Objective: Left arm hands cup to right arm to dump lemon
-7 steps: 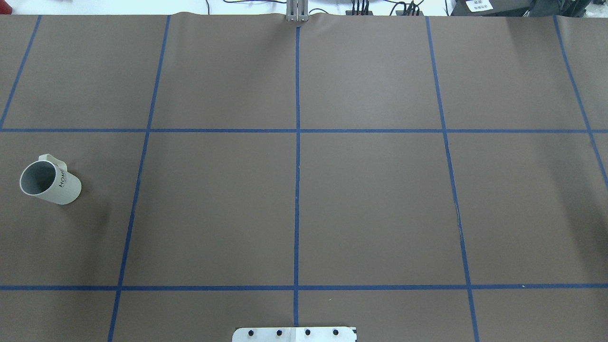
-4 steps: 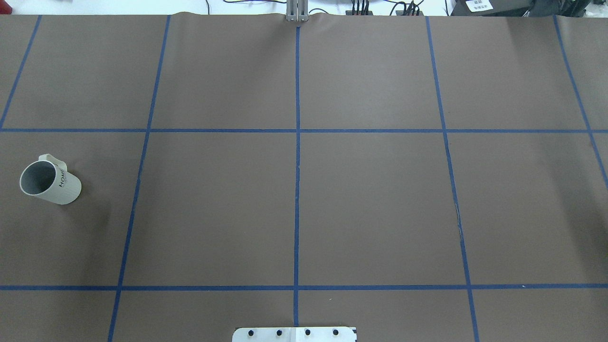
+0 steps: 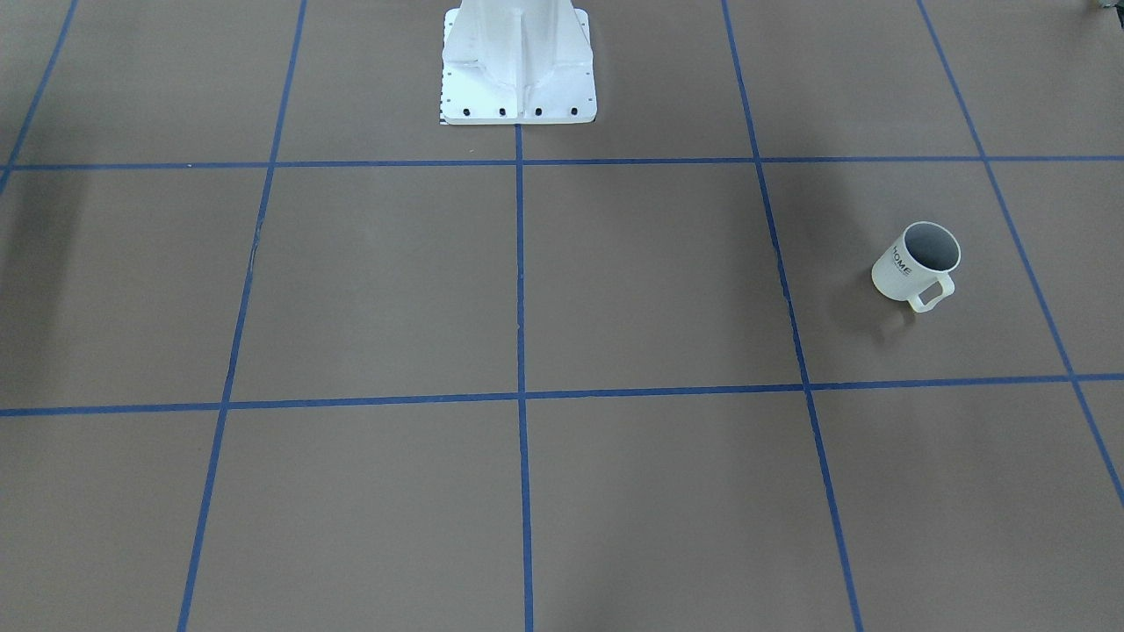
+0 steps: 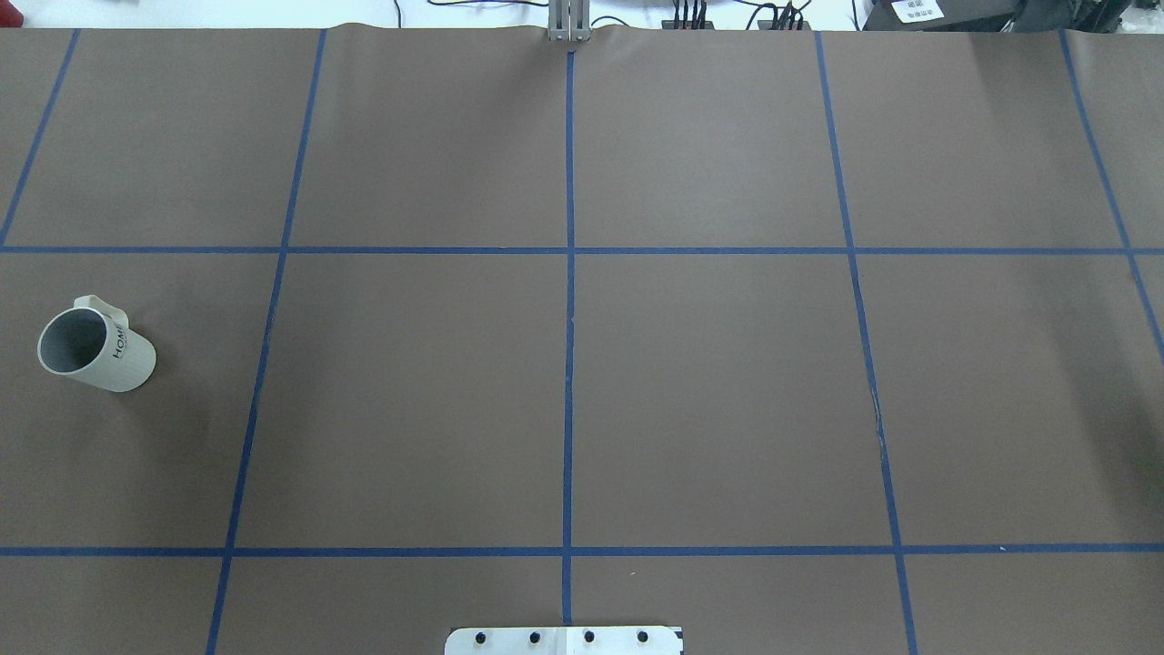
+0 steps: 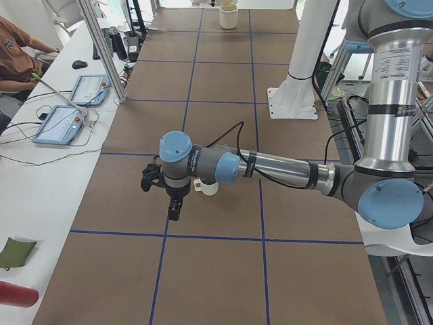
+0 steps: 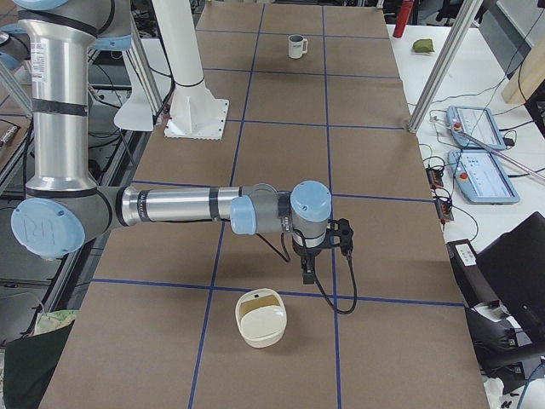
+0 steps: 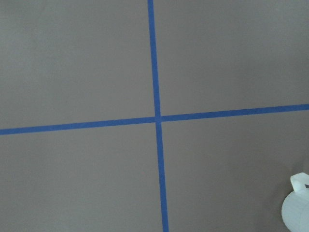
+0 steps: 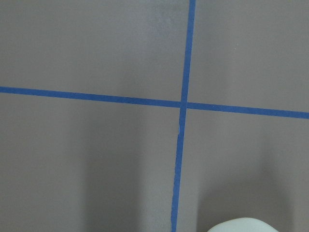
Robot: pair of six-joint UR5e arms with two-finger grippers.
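The off-white "HOME" cup (image 4: pixel 95 348) stands upright on the brown table at the far left; it also shows in the front view (image 3: pixel 915 263) and the right side view (image 6: pixel 295 45). Its inside looks grey and I see no lemon. In the left side view my left gripper (image 5: pixel 174 208) hangs over the table just in front of the cup (image 5: pixel 207 187), which the arm partly hides. My right gripper (image 6: pixel 307 271) hangs over the other end of the table. I cannot tell whether either gripper is open. The left wrist view shows only the cup's edge (image 7: pixel 299 203).
An off-white small bin with a swing lid sits near my right gripper; its rim shows in the right wrist view (image 8: pixel 241 224). The white robot pedestal (image 3: pixel 518 70) stands at the table's robot side. Control tablets (image 5: pixel 67 108) and an operator (image 5: pixel 17 54) are beside the table.
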